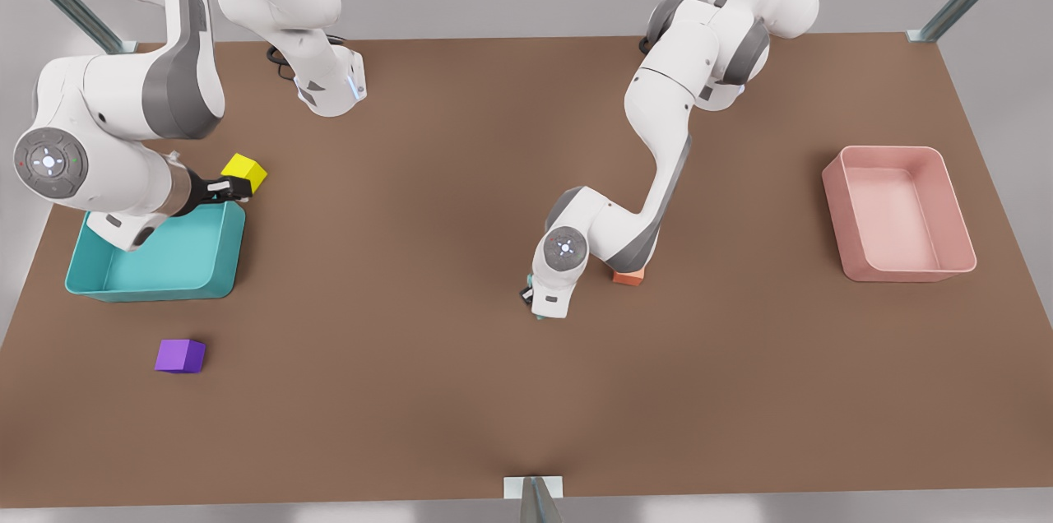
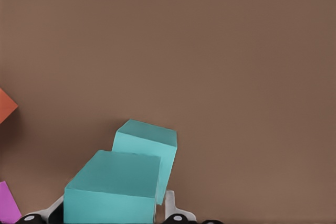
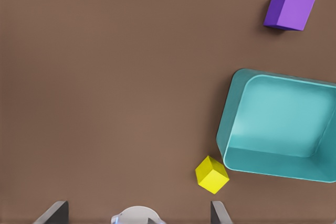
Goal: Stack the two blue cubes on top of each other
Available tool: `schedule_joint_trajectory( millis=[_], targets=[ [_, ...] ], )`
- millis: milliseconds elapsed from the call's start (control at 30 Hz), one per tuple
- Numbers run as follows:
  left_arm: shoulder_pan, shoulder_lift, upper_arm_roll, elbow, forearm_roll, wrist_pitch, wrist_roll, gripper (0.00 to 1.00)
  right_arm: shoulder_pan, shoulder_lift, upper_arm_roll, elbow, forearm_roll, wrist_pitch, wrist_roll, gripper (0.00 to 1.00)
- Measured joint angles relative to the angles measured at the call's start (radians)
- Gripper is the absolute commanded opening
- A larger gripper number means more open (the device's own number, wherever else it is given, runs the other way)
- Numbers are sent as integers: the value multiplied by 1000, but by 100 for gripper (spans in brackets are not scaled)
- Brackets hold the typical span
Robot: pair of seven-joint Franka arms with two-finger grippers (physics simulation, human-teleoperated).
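The left pincer (image 1: 533, 303) hangs low over the table (image 1: 461, 391) just beside the orange cube (image 1: 628, 277), clamped on one teal cube (image 2: 113, 187). That cube sits partly over the second teal cube (image 2: 149, 145), touching it. The right pincer (image 1: 234, 187), fingers apart, waits above the teal tray (image 1: 210, 276), near the yellow cube (image 1: 245, 171); the purple cube (image 1: 180, 355) lies near the tray.
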Motion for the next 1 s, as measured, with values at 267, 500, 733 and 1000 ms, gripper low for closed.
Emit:
schedule_joint_trajectory(
  millis=[267,500,733,1000],
  targets=[
    [6,-4,1,0,-4,2,-7,100,0,1,0,-6,1,-1,4,100],
    [38,-32,31,99,2,-46,-4,100,0,1,0,-6,1,-1,7,100],
    [250,-540,35,92,123,-561,174,100,0,1,0,-6,1,-2,8,100],
    [498,-746,-184,-192,250,-685,547,100,0,2,0,-6,1,-1,9,100]
  ],
)
